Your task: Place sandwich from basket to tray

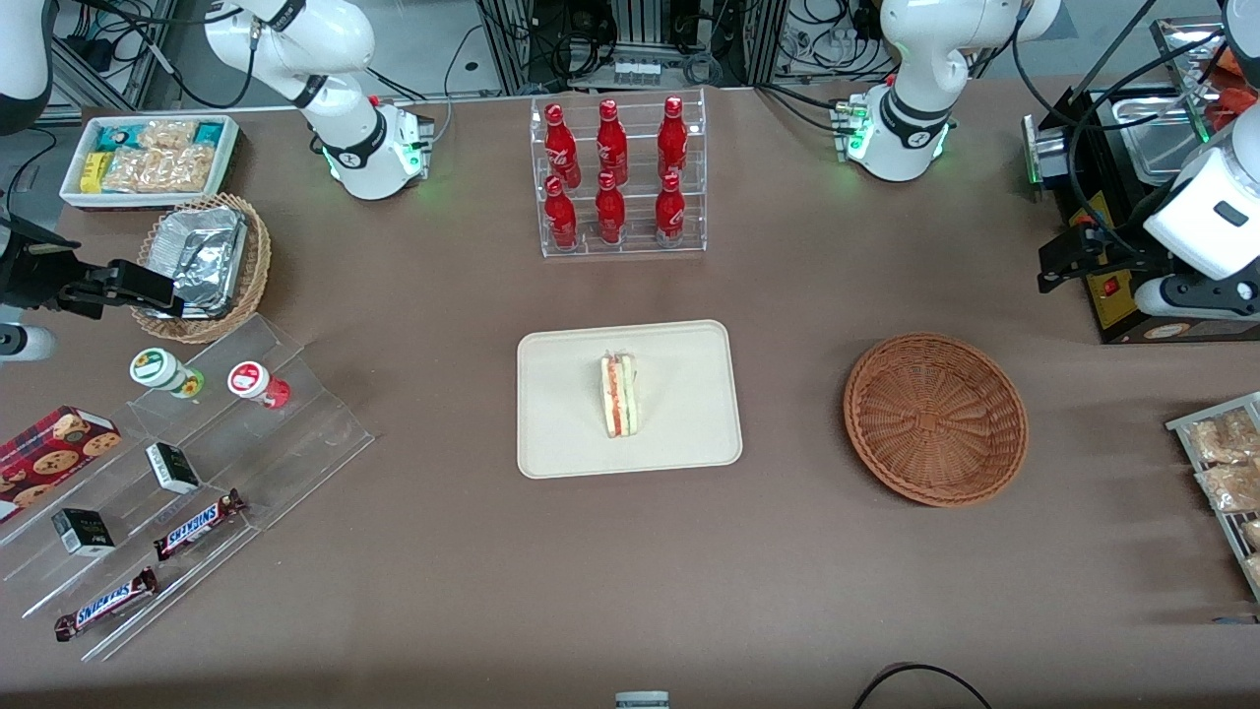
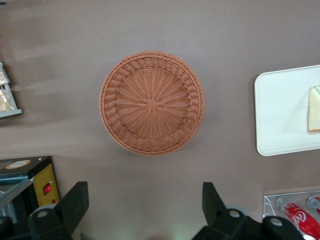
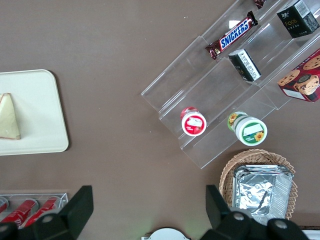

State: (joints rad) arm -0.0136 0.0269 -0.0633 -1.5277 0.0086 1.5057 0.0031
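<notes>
The sandwich (image 1: 618, 396) lies on its side near the middle of the cream tray (image 1: 571, 438), its red and green filling edge showing. Toward the working arm's end of the table sits the round reddish-brown basket (image 1: 935, 418), with nothing in it. My gripper (image 1: 1058, 261) hangs high, farther from the front camera than the basket and next to the black appliance. In the left wrist view the gripper (image 2: 144, 192) is open with nothing between its fingers, looking down on the basket (image 2: 151, 102); the tray (image 2: 280, 115) and a corner of the sandwich (image 2: 314, 109) show at the frame's edge.
A clear rack of red bottles (image 1: 620, 177) stands farther back than the tray. A black appliance (image 1: 1122, 286) and a rack of snack packets (image 1: 1226, 473) sit at the working arm's end. At the parked arm's end are a tan foil basket (image 1: 202, 261) and a stepped acrylic shelf (image 1: 197, 473).
</notes>
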